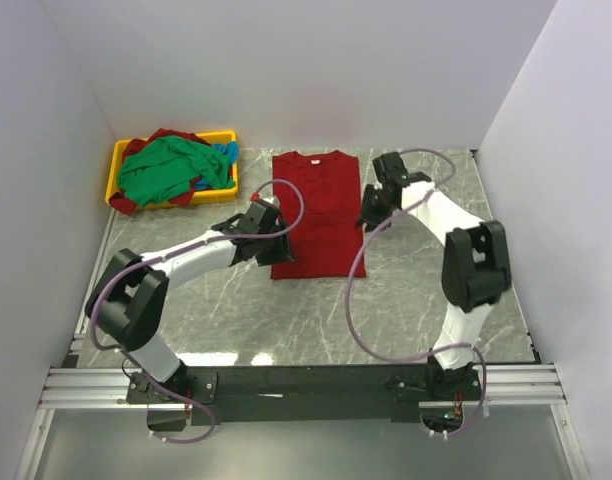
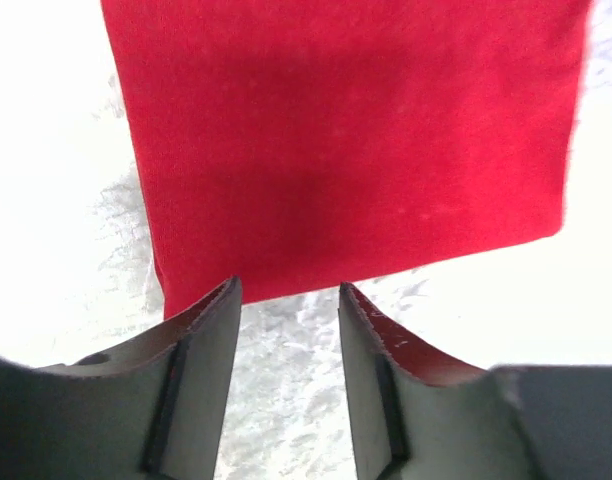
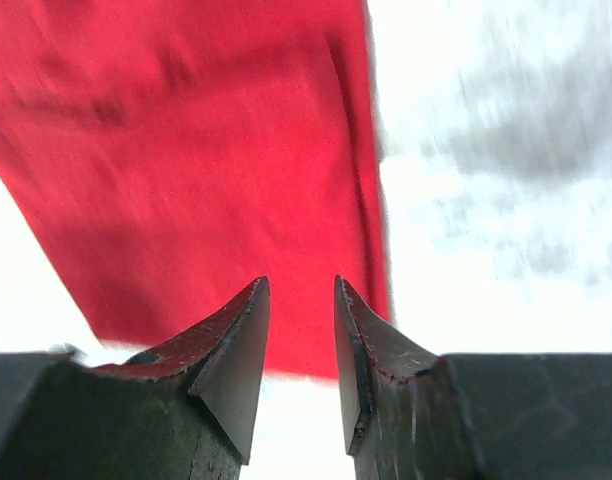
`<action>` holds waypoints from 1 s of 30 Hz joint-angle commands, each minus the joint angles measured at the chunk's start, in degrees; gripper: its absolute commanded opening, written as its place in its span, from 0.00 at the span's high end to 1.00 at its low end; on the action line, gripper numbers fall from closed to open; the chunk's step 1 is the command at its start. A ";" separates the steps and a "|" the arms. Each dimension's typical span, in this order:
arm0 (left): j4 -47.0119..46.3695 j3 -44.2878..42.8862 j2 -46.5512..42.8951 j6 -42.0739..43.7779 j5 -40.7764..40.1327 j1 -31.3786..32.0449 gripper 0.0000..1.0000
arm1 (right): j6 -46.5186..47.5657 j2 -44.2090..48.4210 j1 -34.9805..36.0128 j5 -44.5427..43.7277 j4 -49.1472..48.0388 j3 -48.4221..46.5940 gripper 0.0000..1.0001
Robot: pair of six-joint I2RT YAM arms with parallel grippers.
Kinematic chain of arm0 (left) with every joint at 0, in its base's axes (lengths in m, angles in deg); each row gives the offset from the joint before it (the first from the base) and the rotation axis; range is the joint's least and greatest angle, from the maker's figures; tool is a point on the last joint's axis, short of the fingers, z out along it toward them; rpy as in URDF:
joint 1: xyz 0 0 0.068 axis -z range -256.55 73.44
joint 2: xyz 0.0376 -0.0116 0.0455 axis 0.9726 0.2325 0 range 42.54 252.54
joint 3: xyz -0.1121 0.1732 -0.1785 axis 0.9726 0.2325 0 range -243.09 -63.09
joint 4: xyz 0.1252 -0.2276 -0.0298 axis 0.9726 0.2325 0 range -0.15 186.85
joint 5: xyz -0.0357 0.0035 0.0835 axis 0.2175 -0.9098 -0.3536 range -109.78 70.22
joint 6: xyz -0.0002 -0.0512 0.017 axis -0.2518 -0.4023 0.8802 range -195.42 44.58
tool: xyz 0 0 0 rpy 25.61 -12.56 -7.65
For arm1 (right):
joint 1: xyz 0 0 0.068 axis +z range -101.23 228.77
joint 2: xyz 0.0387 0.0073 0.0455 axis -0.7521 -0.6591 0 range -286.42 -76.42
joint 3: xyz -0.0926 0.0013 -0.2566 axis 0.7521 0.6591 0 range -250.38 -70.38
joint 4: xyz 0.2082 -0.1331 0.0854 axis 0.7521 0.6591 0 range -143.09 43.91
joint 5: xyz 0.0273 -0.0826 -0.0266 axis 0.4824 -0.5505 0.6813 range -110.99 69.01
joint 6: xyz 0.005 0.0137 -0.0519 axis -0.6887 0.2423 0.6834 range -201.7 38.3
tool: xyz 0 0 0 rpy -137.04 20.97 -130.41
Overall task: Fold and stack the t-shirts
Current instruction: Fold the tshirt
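A deep red t-shirt (image 1: pixel 317 212) lies flat on the marble table as a long rectangle with its collar at the far end. It also shows in the left wrist view (image 2: pixel 336 140) and in the right wrist view (image 3: pixel 206 150). My left gripper (image 1: pixel 273 217) is at the shirt's left edge, open and empty (image 2: pixel 286 285), with the cloth's edge just ahead of the fingertips. My right gripper (image 1: pixel 370 218) is at the shirt's right edge, open and empty (image 3: pixel 301 282), low over the cloth's border.
A yellow tray (image 1: pixel 117 162) stands at the back left and holds a green shirt (image 1: pixel 166 170), a blue one (image 1: pixel 226 155) and a red one (image 1: pixel 168 134) in a heap. White walls close in the left, back and right sides.
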 commanded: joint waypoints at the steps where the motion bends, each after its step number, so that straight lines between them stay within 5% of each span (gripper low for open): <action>1: 2.45 -1.05 -3.14 -1.05 -1.54 -0.68 0.50 | 3.08 8.24 0.40 -0.19 -2.07 7.15 0.60; 11: 0.78 6.42 -8.23 -5.27 -1.63 -4.46 0.46 | 1.94 14.75 0.40 3.42 -6.20 25.52 0.58; 30: 0.61 12.83 -14.30 -10.01 -3.19 -4.55 0.46 | 2.03 13.35 0.49 6.58 -8.49 26.50 0.57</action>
